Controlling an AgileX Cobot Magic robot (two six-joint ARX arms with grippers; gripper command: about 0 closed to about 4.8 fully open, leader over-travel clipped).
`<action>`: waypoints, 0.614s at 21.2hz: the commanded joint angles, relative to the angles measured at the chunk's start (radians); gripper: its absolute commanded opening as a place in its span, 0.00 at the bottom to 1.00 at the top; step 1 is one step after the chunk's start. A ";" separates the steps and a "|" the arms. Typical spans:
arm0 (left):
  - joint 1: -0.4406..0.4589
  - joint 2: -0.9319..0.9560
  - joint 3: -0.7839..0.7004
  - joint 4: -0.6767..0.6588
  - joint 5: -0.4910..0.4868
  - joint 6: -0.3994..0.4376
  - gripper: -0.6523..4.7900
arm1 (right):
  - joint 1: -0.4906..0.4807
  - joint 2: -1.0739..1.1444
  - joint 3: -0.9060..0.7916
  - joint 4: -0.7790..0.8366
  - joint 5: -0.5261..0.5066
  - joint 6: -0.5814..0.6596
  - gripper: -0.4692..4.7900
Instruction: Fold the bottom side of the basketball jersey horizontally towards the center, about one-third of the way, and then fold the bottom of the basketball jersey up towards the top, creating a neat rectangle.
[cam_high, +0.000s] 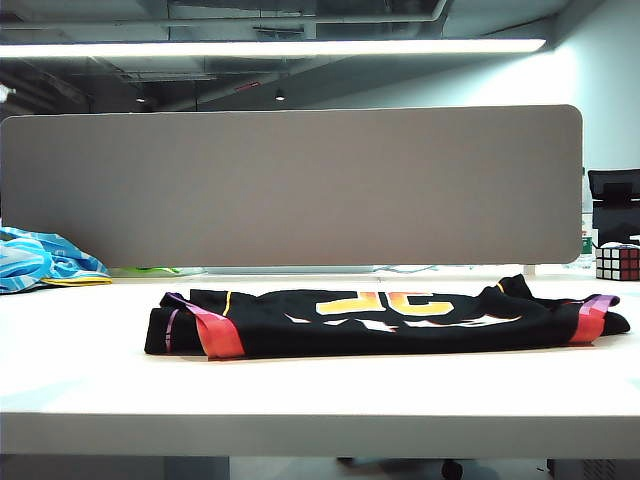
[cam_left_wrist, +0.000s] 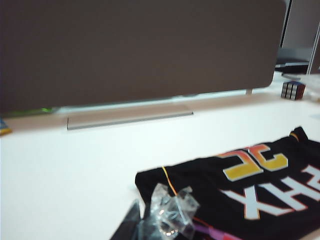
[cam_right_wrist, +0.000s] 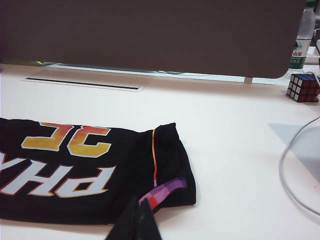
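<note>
The basketball jersey (cam_high: 380, 320) lies folded into a flat black band across the table, with the gradient number and white lettering on top and pink-red trim at both ends. Neither arm shows in the exterior view. In the left wrist view my left gripper (cam_left_wrist: 152, 219) is shut and holds nothing; its tips, one wrapped in clear tape, hover well above the table, short of one end of the jersey (cam_left_wrist: 240, 185). In the right wrist view my right gripper (cam_right_wrist: 141, 209) is shut and empty, its tips pressed together well above the table, short of the other end of the jersey (cam_right_wrist: 75, 170) with the purple-red trim.
A grey partition (cam_high: 290, 185) runs along the back of the white table (cam_high: 320, 400). A blue-and-white cloth (cam_high: 40, 260) lies at the back left. A puzzle cube (cam_high: 617, 262) stands at the back right, near a bottle (cam_right_wrist: 301, 45). A grey cable (cam_right_wrist: 290, 165) loops past the jersey's right end.
</note>
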 joint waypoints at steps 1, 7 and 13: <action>0.045 0.003 0.001 0.014 0.016 0.002 0.11 | -0.021 -0.002 -0.006 0.029 0.010 -0.003 0.09; 0.484 -0.016 0.005 0.014 0.439 -0.212 0.11 | -0.079 -0.002 -0.006 0.037 -0.030 0.026 0.09; 0.673 -0.124 0.004 -0.048 0.526 -0.281 0.11 | -0.077 -0.002 -0.003 0.036 -0.032 0.029 0.09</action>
